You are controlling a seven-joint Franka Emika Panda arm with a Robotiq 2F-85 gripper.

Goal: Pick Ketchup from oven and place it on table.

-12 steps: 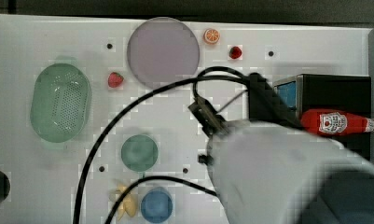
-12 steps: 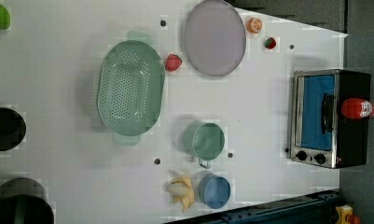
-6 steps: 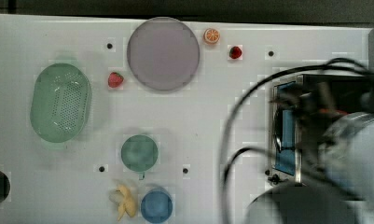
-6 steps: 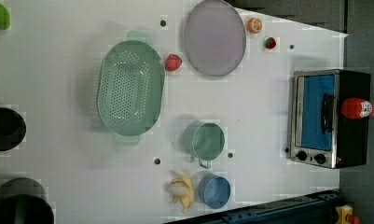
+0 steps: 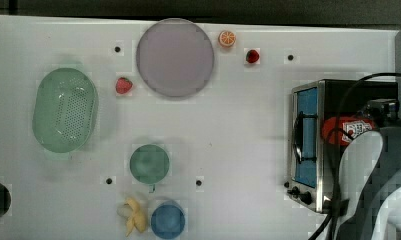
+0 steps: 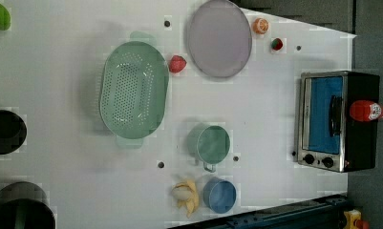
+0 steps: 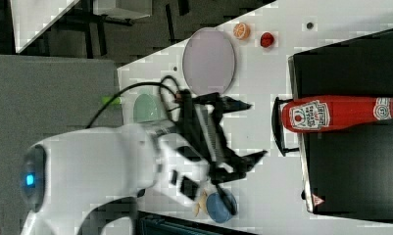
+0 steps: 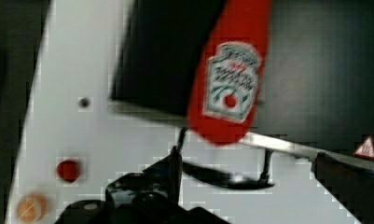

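Red plastic ketchup bottle [image 7: 331, 113], white label, lay on its side on the black top of the oven [image 7: 353, 161] at the right of the right view, base overhanging the front edge above the dark handle [image 7: 277, 126]. In the left view the bottle [image 6: 367, 110] sat at the right edge of the frame on the oven [image 6: 337, 121], steel front and blue glass door facing the left view's left. Gripper [image 7: 248, 131], black, fingers spread wide and holding nothing, stood just beside the bottle's base in the right view, apart from it. White table [image 5: 238, 130] carried, in the top view: grey round plate [image 5: 174, 57] upper centre; orange slice [image 5: 227, 38] and small red fruit [image 5: 252, 56] to its right; strawberry [image 5: 123, 85] to its left; green colander [image 5: 65, 110] at left; green cup [image 5: 149, 163] lower centre; banana [image 5: 133, 216] and blue cup [image 5: 167, 220] at the bottom edge.
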